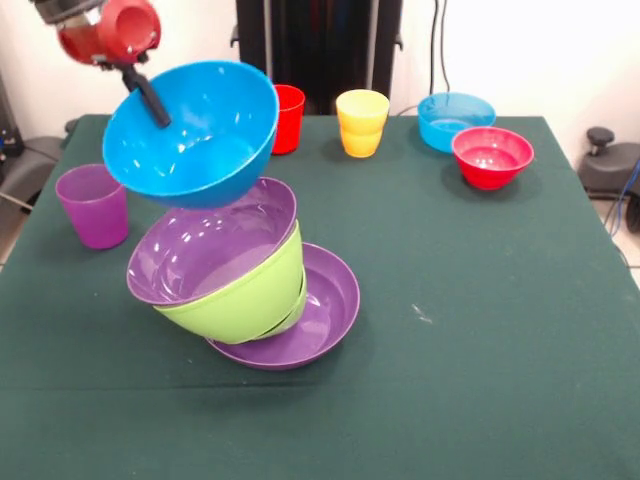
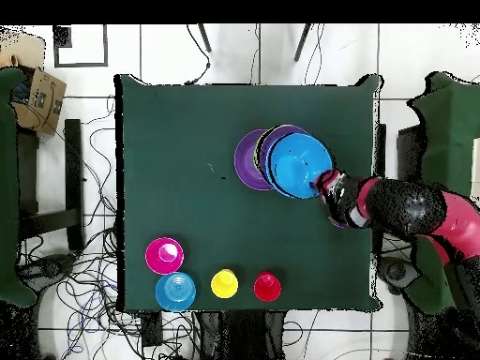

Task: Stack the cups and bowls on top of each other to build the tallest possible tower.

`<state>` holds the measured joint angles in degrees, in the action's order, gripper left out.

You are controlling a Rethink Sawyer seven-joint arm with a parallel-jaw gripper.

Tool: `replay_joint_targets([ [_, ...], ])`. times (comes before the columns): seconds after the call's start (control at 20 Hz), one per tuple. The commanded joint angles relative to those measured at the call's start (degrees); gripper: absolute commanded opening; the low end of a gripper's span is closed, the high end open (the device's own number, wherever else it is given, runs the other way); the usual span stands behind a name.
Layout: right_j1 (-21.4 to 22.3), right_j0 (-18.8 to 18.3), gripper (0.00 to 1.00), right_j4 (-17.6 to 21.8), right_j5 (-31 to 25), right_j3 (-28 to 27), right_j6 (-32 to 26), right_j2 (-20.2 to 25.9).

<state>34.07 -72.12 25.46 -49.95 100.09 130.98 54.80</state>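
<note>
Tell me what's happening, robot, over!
Claw shut on blue bowl, tilted in the air above the tower. Purple cup close beside it. Over.

No text, label, brand, number or sign can be read in either view. The bowls and cups show plain glossy colour with no print, the green worktop point(image 1: 480, 300) is unmarked, and the cardboard box point(image 2: 37, 98) beside it in the overhead view carries nothing legible.
</note>
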Motion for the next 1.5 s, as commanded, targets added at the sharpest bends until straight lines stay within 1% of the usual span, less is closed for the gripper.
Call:
replay_joint_targets([
  [0.05,-6.6,0.6,0.0,7.8,5.1,2.7,-19.3,0.4],
  [0.3,-7.2,0.7,0.0,9.8,7.3,3.0,-17.7,0.2],
  [0.35,-8.0,1.3,0.0,10.8,8.7,2.7,-17.2,-0.5],
  [0.55,-11.5,5.3,0.0,15.4,14.8,0.9,-12.7,-3.3],
  [0.65,-11.6,7.6,0.0,17.0,17.2,0.4,-9.5,-4.6],
  [0.75,-10.5,9.5,0.0,17.5,18.4,0.6,-6.8,-5.4],
  [0.85,-9.2,11.1,0.0,17.2,19.1,1.2,-4.7,-6.1],
  [1.0,-5.7,14.1,0.0,15.5,19.5,2.0,-1.4,-7.4],
  [1.15,-3.3,16.6,0.0,13.7,19.8,2.4,0.7,-8.6],
  [1.25,-2.2,17.6,0.0,12.8,19.6,2.4,1.1,-9.1],
  [1.4,-1.9,19.0,0.0,11.5,18.9,1.1,0.5,-9.6],
  [1.5,-1.1,20.0,0.0,10.0,18.4,0.9,0.6,-9.7],
])
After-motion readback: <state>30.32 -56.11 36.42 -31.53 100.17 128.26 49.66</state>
